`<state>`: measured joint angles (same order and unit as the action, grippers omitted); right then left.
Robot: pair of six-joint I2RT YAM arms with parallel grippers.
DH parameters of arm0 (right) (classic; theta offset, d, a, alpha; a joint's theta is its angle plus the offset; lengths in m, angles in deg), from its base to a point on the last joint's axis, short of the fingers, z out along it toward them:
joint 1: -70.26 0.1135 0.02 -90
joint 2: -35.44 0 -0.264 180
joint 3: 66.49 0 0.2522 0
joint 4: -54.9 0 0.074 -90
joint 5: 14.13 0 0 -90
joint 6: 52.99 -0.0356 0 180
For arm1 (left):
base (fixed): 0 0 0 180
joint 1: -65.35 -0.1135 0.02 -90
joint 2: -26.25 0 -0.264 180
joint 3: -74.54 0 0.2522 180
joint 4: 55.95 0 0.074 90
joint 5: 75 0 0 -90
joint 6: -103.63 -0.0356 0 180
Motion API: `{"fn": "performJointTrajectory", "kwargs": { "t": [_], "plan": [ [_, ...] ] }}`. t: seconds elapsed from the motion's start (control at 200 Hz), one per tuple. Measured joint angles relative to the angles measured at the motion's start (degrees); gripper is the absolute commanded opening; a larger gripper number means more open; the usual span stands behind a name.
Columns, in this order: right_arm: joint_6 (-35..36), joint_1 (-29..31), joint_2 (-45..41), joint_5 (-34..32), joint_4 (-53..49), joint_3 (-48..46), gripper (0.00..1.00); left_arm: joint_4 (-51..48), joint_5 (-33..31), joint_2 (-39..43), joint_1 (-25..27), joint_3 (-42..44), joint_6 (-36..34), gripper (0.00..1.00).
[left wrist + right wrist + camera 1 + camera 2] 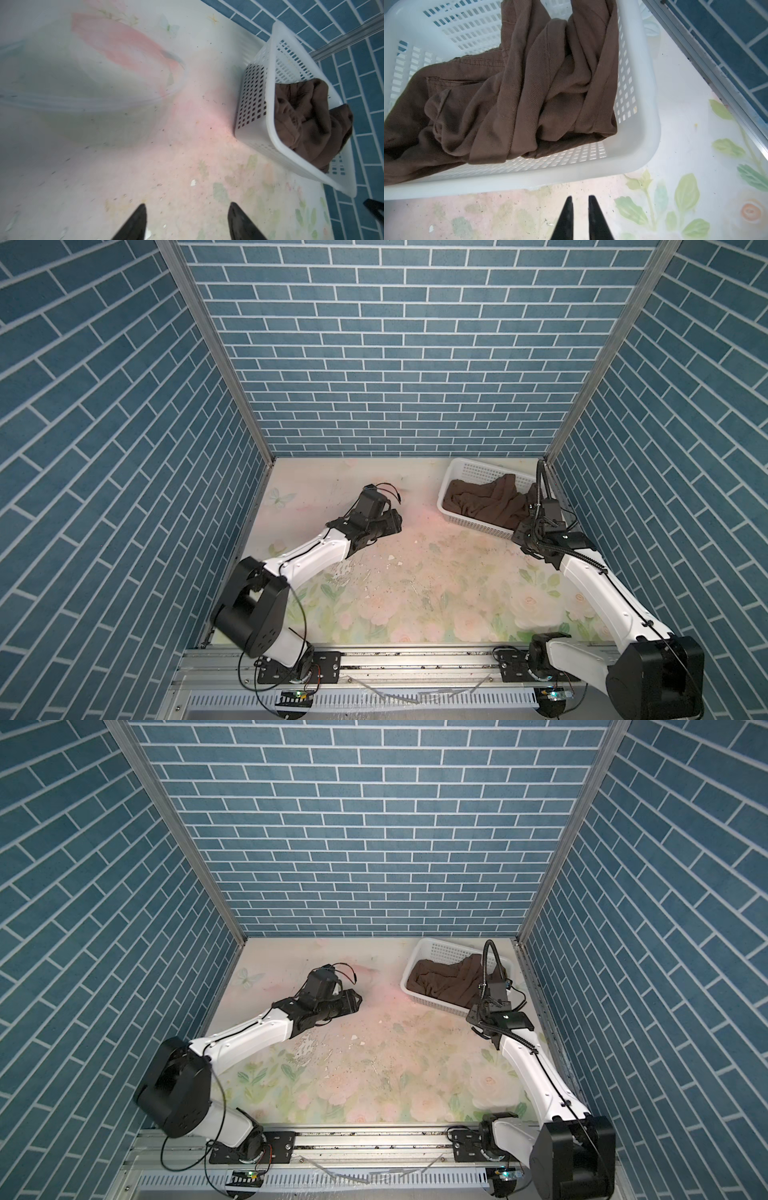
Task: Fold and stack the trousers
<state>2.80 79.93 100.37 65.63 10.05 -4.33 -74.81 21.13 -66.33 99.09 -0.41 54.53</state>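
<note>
The trousers [486, 502] lie crumpled inside the white basket [473, 469] at the far right corner of the table [415, 572]. The right gripper [580, 198] sits just outside the basket's near rim, its jaws nearly closed on nothing. The left gripper [188, 205] is near the table's centre, its jaws parted and empty.

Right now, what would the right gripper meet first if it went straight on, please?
Probably the near wall of the white perforated basket; height is unclear, so the right gripper might instead pass over it to the brown trousers.
</note>
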Motion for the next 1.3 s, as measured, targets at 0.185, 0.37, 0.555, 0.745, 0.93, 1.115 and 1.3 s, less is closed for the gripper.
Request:
{"fn": "performJointTrajectory", "kwargs": {
  "t": [0.185, 0.37, 0.555, 0.745, 0.93, 1.115, 1.3],
  "plan": [
    [-0.70, 0.02, -0.55, 5.77, 1.03, -2.78, 0.08, 2.47, 3.52, -15.23, 0.81, -15.15, -0.61, 0.41],
    [-2.34, 0.02, -4.50, 8.79, 1.49, -8.31, 0.06, 3.61, 6.40, -26.21, 1.20, -25.57, -0.48, 0.34],
    [-1.79, -0.33, 1.44, 8.35, 2.12, -7.80, 0.09, 3.30, 8.28, -33.68, 3.32, -32.70, -0.11, 0.34],
    [-0.52, -5.44, 15.08, 7.32, 1.36, 0.55, 0.10, 3.34, 9.60, -37.64, 7.63, -36.15, 1.31, 0.35],
    [-0.33, -11.69, 19.02, 6.14, 2.67, 6.67, 0.14, 2.29, 11.63, -43.01, 10.69, -44.74, 2.40, 0.35],
    [0.72, -15.43, 23.10, 6.67, 2.38, 10.54, 0.18, 1.60, 12.79, -46.69, 10.86, -51.34, 3.19, 0.36],
    [2.73, -17.64, 30.88, 9.22, 1.92, 15.50, 0.19, -0.15, 12.87, -47.82, 10.51, -55.65, 3.23, 0.37]
  ]
}}
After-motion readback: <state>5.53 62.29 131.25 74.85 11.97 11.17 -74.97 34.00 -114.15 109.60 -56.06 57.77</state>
